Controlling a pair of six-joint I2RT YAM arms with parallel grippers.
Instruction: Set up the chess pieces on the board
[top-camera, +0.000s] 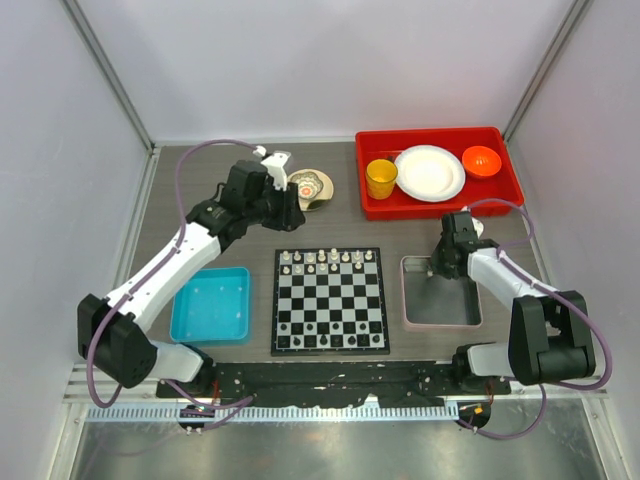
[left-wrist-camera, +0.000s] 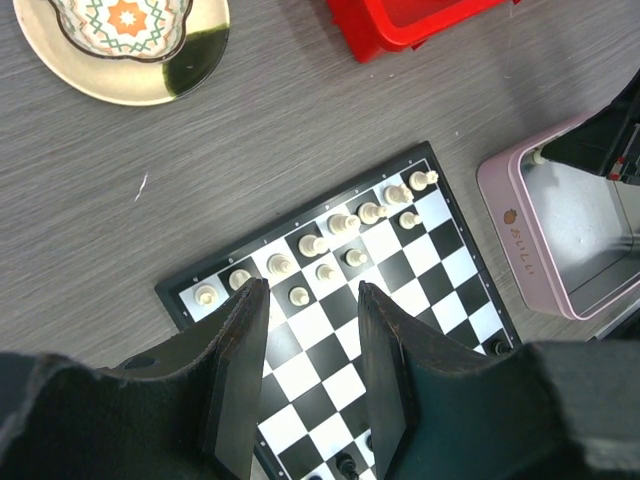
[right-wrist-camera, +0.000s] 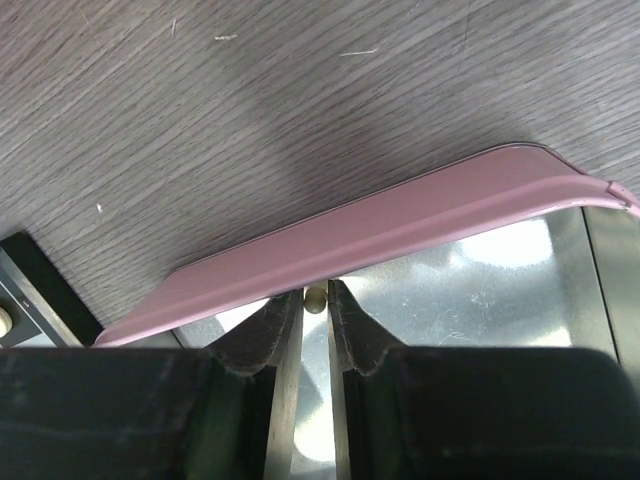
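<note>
In the lower centre, the right pincer (right-wrist-camera: 313, 304) is covering most of a tiny cream chess piece (right-wrist-camera: 316, 297), leaving its kind unreadable.

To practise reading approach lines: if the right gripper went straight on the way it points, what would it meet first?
Right gripper: the tiny cream chess piece between its fingertips, then likely the pink metal tin's floor just below.

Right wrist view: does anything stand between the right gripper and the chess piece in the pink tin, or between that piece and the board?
Nothing separates them: the chess piece sits between the fingertips of the right gripper. Toward the board, the pink tin's wall rises right beside the piece, so it must be lifted over.
</note>
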